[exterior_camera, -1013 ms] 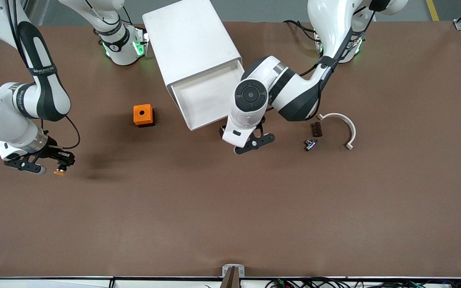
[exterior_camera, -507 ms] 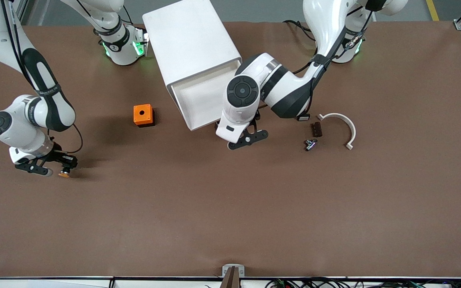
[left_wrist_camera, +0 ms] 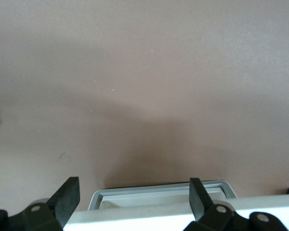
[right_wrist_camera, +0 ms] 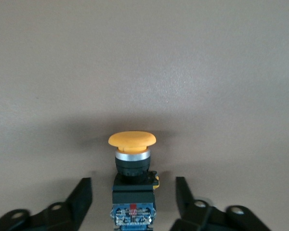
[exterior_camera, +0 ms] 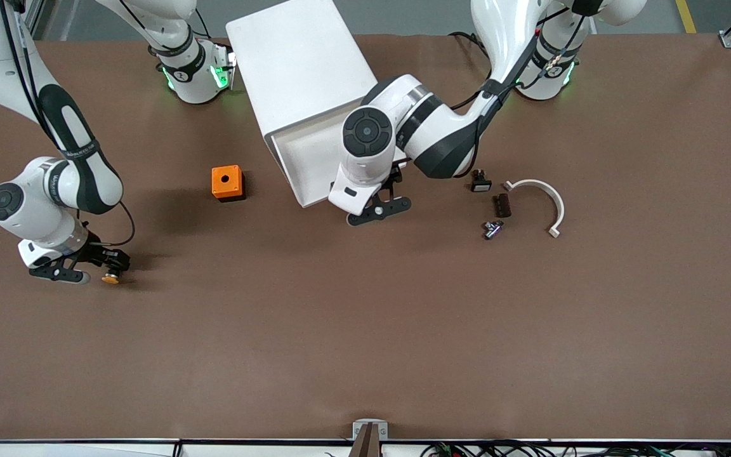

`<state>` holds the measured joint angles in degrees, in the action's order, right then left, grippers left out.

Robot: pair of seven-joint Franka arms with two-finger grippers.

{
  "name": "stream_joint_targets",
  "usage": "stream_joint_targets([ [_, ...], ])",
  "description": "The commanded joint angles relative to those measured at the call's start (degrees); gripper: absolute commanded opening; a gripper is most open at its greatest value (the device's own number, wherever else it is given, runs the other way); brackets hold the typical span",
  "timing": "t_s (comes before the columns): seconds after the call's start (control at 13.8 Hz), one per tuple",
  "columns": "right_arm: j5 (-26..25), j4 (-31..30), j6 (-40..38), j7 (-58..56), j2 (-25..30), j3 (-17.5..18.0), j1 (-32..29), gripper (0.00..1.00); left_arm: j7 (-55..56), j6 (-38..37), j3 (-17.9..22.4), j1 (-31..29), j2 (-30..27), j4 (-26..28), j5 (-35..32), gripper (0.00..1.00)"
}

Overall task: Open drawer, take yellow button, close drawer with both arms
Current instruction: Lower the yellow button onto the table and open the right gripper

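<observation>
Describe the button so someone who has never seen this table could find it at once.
Start at the white cabinet, move past the orange cube toward the right arm's end of the table, nearer the front camera. The button lies there between the right gripper's open fingers. Its black body and round orange-yellow cap mark it out.

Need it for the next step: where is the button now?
The button lies on the table between the right gripper's open fingers, at the right arm's end, nearer the camera than the orange box.

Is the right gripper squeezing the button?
No: in the right wrist view the right gripper stands open, with a gap on each side of the button, which lies on the table.
</observation>
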<state>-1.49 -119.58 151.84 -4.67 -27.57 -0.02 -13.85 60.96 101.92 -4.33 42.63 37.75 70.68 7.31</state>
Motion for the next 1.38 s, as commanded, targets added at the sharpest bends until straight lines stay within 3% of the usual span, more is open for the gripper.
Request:
stream_joint_targets([
  [0.0,-0.79,3.11,-9.24,-0.60,3.65,1.07,-0.48,1.00,-0.06,0.03,-0.15,0.34,-0.04,-0.02,-0.28,1.00],
  [0.36,-0.27,14.18,-36.05,1.85,10.07,1.16,1.62,1.00,-0.14,0.03,-0.15,1.57,0.04,-0.02,2.86,1.00],
  [0.87,0.00,23.23,-60.31,10.37,19.65,1.25,5.66,1.00,-0.23,0.03,-0.15,3.59,0.22,1.30,7.62,1.00],
  [1.09,-0.09,30.96,-67.36,9.33,20.81,1.42,7.16,1.00,-0.23,0.03,-0.15,4.91,0.22,1.74,10.61,1.00],
  [1.3,-0.44,34.06,-69.05,9.24,20.72,1.51,8.48,1.00,-0.14,0.03,-0.15,5.88,0.22,2.70,12.46,1.00],
])
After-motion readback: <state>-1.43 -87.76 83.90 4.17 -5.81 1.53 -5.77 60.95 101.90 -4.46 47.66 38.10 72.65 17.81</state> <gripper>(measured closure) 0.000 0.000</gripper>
